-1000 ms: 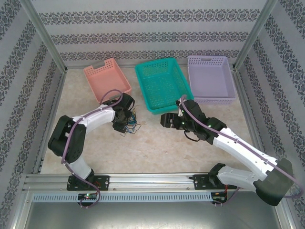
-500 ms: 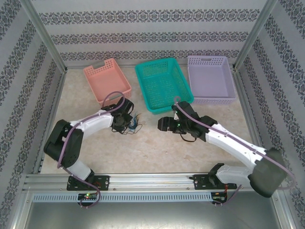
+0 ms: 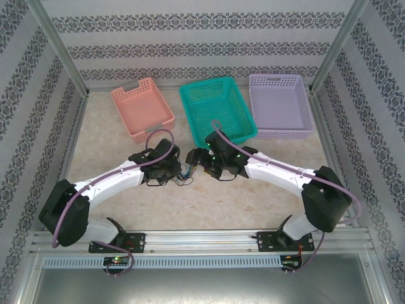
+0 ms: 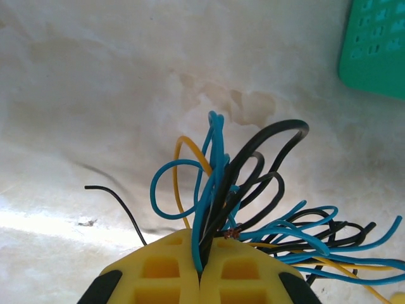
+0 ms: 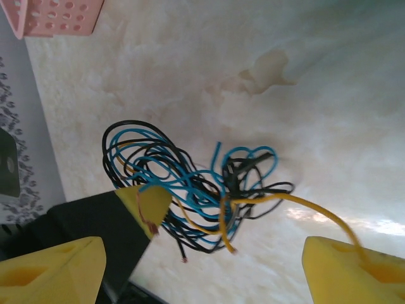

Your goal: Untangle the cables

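Several thin looping cables (image 4: 218,183), pinched by left gripper (image 4: 200,266)

Far wall (image 3: 202,44): white paper crossed by horizontal bands of dark grey damask ornament.
Side walls: the same banded paper on the left wall (image 3: 28,114) and the right wall (image 3: 380,114).
Frame: bare aluminium posts rise at the far left corner (image 3: 60,50) and the far right corner (image 3: 338,44).
Tabletop (image 3: 202,206): cream, marbled like stone, with a darker beige blotch (image 4: 243,104).
Near edge: aluminium rails (image 3: 202,240) across the full width, then a perforated pale strip (image 3: 202,261), then a plain grey surface (image 3: 202,286).
Light: bright and even, with a soft white glare patch (image 4: 57,221) on the tabletop.
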Controlling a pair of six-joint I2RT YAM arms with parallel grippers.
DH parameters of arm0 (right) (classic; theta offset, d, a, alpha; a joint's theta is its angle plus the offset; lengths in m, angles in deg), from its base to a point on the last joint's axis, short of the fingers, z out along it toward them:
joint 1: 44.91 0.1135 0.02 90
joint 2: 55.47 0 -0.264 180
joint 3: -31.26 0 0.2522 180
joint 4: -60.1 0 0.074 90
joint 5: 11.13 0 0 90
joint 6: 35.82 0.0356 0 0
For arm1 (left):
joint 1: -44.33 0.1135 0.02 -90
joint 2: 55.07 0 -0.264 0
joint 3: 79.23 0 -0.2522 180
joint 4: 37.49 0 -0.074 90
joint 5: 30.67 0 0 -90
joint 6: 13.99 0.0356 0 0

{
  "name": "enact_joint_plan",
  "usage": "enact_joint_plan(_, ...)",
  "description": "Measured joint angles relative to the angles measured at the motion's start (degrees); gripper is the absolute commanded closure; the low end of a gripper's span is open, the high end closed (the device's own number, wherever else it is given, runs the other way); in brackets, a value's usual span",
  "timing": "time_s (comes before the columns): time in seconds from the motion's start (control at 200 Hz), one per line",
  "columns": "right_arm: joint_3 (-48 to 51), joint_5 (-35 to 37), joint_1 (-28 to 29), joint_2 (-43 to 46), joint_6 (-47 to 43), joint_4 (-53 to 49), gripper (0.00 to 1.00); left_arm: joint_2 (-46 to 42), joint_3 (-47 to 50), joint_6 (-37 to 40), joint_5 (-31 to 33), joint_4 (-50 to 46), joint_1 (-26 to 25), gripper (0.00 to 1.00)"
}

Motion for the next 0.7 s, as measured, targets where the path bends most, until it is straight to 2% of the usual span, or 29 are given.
enact_joint_plan(0.07, 0.13, -0.15, 0.15, -1.18, 2.73, 1.62, 0.23, 0.48, -0.85, 0.42, -0.44, 0.33, -0.42, 1.00)
enact_joint_plan(0.11, 0.42, -0.15, 0.15, -1.97, 4.31, 2.78, 0.30, 0.68, -1.46, 0.59, -0.81, 0.44, -0.70, 1.00)
enact_joint_plan(0.27, 3.19, 0.07, -0.90, -2.56, 9.05, 5.05, 0.76, -0.52, -4.26, 0.74, -0.37, 0.44, -1.14, 1.00)
enact_joint_plan(0.375, 8.15, 0.79, -3.48, 1.18, 11.45, 5.86, 1.00, -4.59, -4.44, -0.24, 0.50, 0.35, -0.66, 1.00)
enact_joint_plan(0.535, 16.37, 0.57, -7.98, 10.73, 14.73, 7.89, 1.00, -11.23, -1.11, -6.62, 0.24, 4.17, 2.23, 1.00)
enact_joint_plan(0.699, 22.82, 0.37, -9.01, 15.58, 18.84, 9.18, 1.00, -13.05, 5.35, -15.32, 0.31, 11.93, 4.83, 1.00)
